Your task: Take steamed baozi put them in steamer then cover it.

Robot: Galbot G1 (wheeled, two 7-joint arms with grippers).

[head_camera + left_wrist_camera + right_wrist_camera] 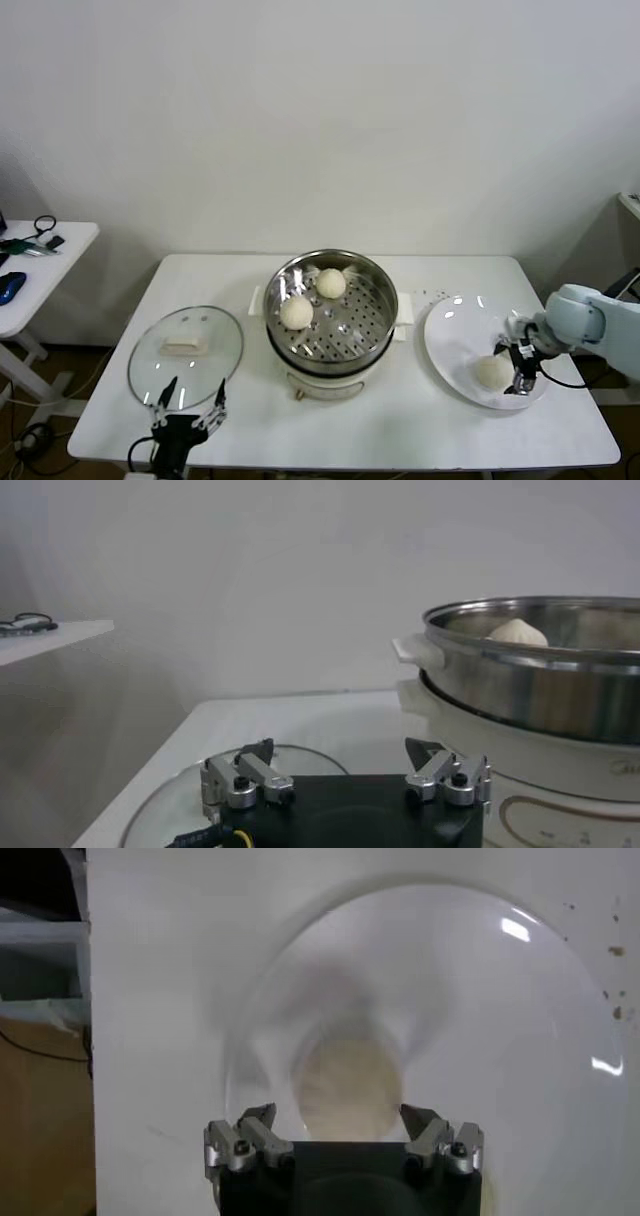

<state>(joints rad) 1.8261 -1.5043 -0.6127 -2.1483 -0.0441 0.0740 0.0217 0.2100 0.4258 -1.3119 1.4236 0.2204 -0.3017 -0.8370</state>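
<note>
The steel steamer (372, 315) on its white pot base stands mid-table with two baozi in it, one at the left (297, 312) and one at the back (331, 283). A third baozi (491, 372) lies on the white plate (455, 330) at the right. My right gripper (521, 377) is open just over it. In the right wrist view the baozi (348, 1088) lies just ahead of the spread fingertips of the right gripper (340, 1116). The glass cover (186, 345) lies flat on the left. My left gripper (190, 405) is open and empty at its near rim.
The left wrist view shows the left gripper (340, 752), the steamer's wall (540, 685) with a baozi top (518, 632) above it, and the cover's rim (180, 790). A side table (40, 260) with cables stands far left. Crumbs (612, 998) lie beside the plate.
</note>
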